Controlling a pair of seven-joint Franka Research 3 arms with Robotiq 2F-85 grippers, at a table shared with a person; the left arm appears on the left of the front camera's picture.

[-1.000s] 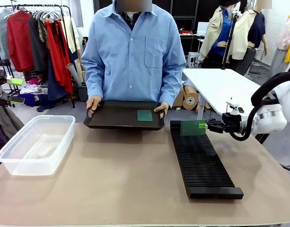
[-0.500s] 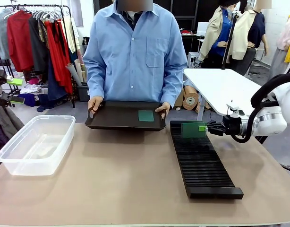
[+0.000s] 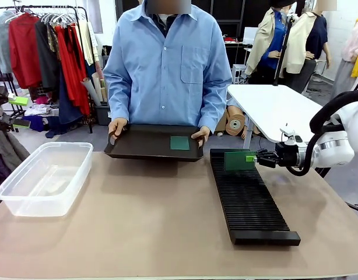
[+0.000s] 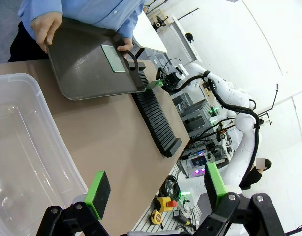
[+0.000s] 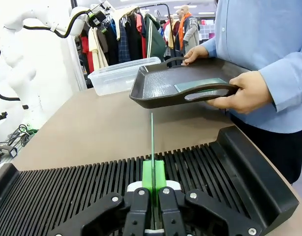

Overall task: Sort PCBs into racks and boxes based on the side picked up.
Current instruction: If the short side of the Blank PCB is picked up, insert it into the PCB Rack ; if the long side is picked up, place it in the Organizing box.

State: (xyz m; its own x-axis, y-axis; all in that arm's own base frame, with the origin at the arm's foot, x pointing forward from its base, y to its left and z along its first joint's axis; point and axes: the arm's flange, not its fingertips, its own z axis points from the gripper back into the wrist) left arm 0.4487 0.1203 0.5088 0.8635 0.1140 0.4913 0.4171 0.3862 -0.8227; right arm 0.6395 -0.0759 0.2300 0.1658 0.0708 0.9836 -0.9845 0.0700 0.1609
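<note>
A brown worktop is seen from the robot's side. The right gripper reaches in from the right, clamped tight on one edge of a green PCB. The board stands upright and crosswise over the far end of a long black rack, with its lower edge down at the slotted top. Whether it sits inside a slot cannot be told. In the right wrist view the board appears edge-on, as a thin vertical green line rising from between the green pads.

At the far side, a person in a blue shirt holds a flat black tray at the worktop's far edge. One hand grips one end, and the other hand grips the end nearest the rack. A second PCB lies flat on the tray, toward that end.

A clear tub sits on the worktop's left side, well apart from the rack. In the left wrist view, the left gripper hangs above the tub's edge with its jaws spread wide.
</note>
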